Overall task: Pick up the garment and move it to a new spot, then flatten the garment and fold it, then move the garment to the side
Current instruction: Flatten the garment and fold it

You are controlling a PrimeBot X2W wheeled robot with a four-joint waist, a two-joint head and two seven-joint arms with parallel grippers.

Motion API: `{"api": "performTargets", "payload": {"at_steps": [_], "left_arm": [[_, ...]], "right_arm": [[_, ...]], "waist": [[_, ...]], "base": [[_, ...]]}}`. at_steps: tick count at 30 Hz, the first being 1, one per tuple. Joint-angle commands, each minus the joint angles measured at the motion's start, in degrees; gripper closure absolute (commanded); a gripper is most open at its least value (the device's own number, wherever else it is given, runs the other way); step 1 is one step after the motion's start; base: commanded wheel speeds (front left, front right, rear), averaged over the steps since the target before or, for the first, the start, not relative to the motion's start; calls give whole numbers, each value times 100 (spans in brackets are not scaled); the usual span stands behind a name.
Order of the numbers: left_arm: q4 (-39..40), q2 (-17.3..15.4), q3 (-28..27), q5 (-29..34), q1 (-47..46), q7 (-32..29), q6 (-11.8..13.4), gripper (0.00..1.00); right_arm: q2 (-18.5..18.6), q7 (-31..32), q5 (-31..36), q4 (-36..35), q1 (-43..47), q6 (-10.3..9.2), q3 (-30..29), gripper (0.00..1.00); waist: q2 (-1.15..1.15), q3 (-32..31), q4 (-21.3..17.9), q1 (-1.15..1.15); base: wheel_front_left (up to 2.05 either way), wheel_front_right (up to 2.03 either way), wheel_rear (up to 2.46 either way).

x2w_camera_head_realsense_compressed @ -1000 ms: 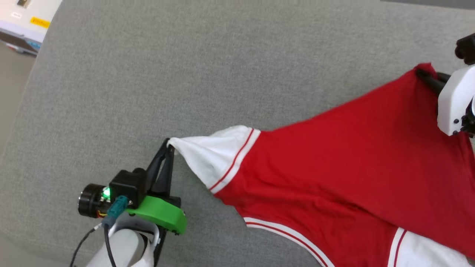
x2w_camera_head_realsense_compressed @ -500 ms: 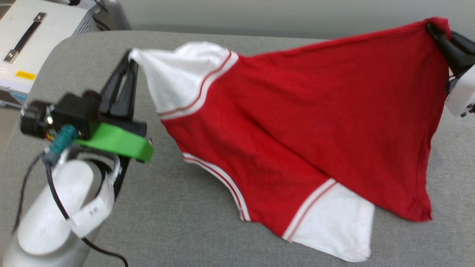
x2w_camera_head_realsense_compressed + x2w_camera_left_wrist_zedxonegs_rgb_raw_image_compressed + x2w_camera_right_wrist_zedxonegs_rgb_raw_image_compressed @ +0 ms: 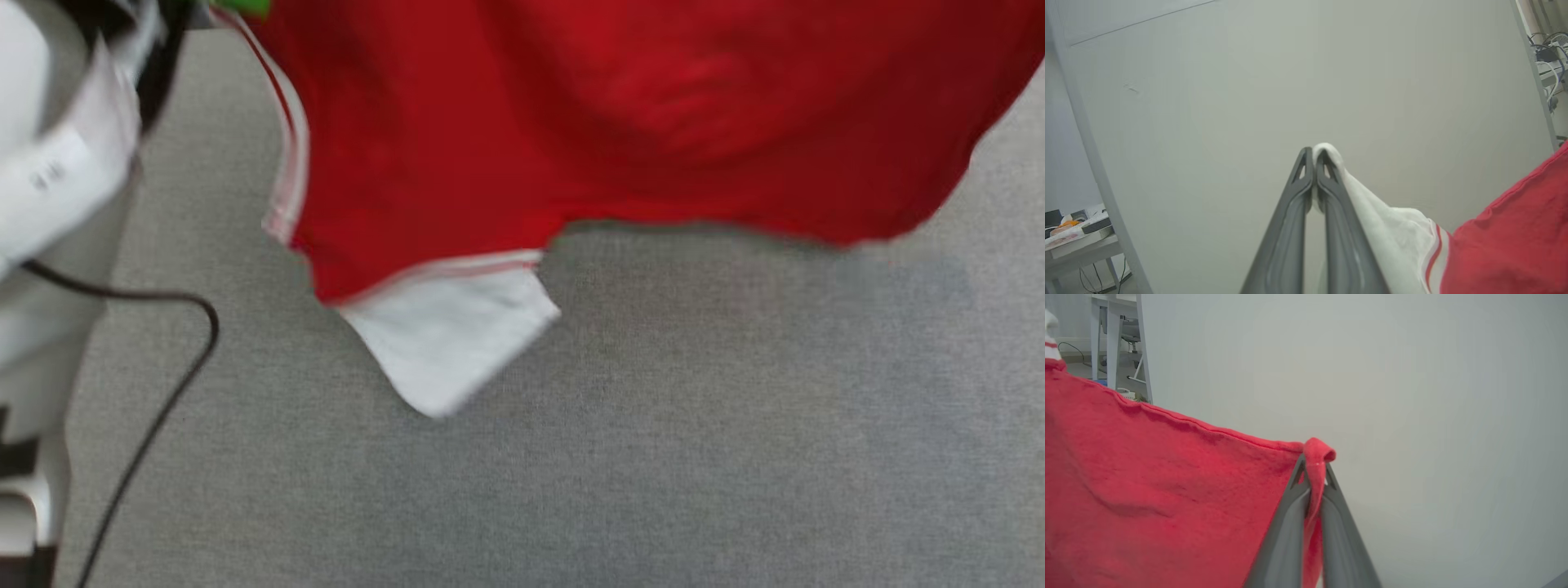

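Garment (image 3: 620,122), clamped at sleeve (image 3: 1380,220) and red corner by left gripper (image 3: 1312,161) and right gripper (image 3: 1314,465), hangs spread across upper frame, presumably for laying flat.

This is looking like a robotics lab or test room in an office-type space, not a home. A plain pale partition (image 3: 1290,81) is standing right behind the work area, closing it off. Past its edges, 1 desk (image 3: 1077,247) is carrying stacked papers (image 3: 1086,226) with wires dangling beneath, and a tangle of cables (image 3: 1549,53) is lying on another surface. White desk legs (image 3: 1095,339) and what seems an office chair (image 3: 1131,335) are standing on bare floor. Plain grey fabric is covering the worktop (image 3: 653,457).
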State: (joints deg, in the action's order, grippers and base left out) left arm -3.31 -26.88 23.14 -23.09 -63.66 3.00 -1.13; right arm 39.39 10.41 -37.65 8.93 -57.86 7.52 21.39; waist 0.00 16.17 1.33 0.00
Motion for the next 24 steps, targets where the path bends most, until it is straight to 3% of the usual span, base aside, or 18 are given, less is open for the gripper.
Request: {"api": "performTargets", "payload": {"at_steps": [1, 10, 14, 15, 24], "left_arm": [[-143, 32, 3, 86, -436, -26, -85, 100], [-1259, 184, 40, 324, -2863, 16, -422, 100], [-1756, 202, 48, 272, -3775, 136, -535, 100], [-2103, 152, 161, 307, -4264, 209, -583, 100], [-2949, 148, 449, 143, -4563, 545, -625, 100]], "right_arm": [[-56, 95, 111, 6, -360, -3, -44, 100], [-272, 256, 790, 781, -2712, -3, 88, 100], [-321, 179, 1041, 1232, -3651, -3, 493, 100], [-331, 40, 1114, 1571, -4267, -3, 800, 100], [-539, -585, 860, 2573, -4774, -3, 1469, 100]], "waist": [[0, 650, -49, 0], [0, 1505, -52, 0], [0, 1727, -50, 0], [0, 1856, -45, 0], [0, 2120, -32, 0]], "base": [[0, 0, 0], [0, 0, 0], [0, 0, 0], [0, 0, 0], [0, 0, 0]]}}
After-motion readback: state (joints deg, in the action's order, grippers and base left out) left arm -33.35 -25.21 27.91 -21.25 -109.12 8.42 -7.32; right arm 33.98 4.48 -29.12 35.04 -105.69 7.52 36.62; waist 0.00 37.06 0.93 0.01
